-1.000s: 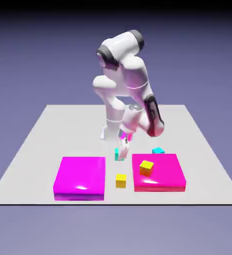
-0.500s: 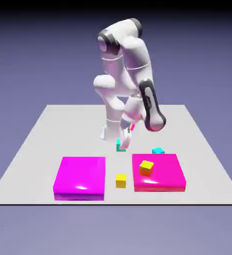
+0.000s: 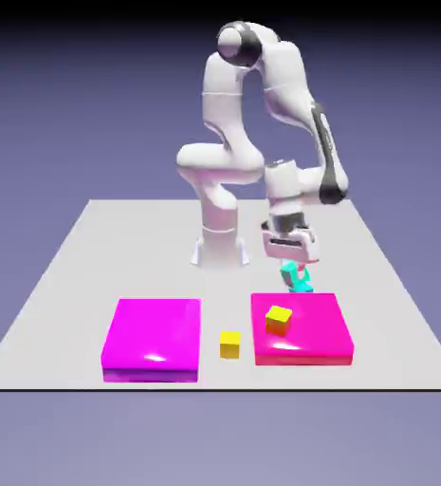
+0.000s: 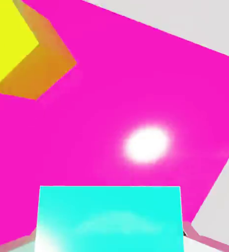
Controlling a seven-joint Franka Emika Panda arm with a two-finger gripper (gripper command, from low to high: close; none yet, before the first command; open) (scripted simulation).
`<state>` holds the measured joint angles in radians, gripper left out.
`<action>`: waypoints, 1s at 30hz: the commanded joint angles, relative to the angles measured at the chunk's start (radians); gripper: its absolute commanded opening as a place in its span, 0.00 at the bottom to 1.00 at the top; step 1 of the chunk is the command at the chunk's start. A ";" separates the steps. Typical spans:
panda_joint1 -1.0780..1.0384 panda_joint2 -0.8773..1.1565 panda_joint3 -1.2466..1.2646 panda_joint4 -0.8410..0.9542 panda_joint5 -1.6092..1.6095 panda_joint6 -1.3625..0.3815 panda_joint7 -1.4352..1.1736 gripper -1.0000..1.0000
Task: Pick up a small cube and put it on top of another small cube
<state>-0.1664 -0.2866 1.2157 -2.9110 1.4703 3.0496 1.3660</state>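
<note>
My gripper (image 3: 289, 268) is shut on the small cube (image 3: 288, 274), a tiny teal one held just off the table behind the right magenta slab. Another small cube (image 3: 305, 284), the bluer cyan one, rests on the table directly below and slightly toward the exterior view's right. The two overlap there, so I cannot tell whether they touch. In the hand view the held small cube (image 4: 109, 216) fills the bottom middle and hides the fingertips.
Two magenta slabs lie near the table's front: the left slab (image 3: 153, 337) and the right slab (image 3: 309, 332). A yellow cube (image 3: 278, 320) sits on the right slab, shown large in the hand view as the yellow cube (image 4: 22, 49). Another yellow cube (image 3: 229, 345) lies between the slabs.
The arm lifted the teal cube from the table between the slabs. It swung it toward the exterior view's right, to just above the cyan cube. The jaws stayed shut on it.
</note>
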 commanded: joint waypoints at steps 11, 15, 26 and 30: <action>0.127 -0.399 0.138 -0.047 -0.468 -0.454 0.369 0.00; 0.157 -0.490 0.169 -0.058 -0.576 -0.559 0.454 0.00; -0.180 -0.460 0.568 0.007 -0.260 -0.416 0.247 0.00; -0.253 -0.454 0.654 0.021 -0.192 -0.385 0.202 1.00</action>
<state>-0.4193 -0.7402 1.8700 -2.8896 1.2785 2.6646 1.5676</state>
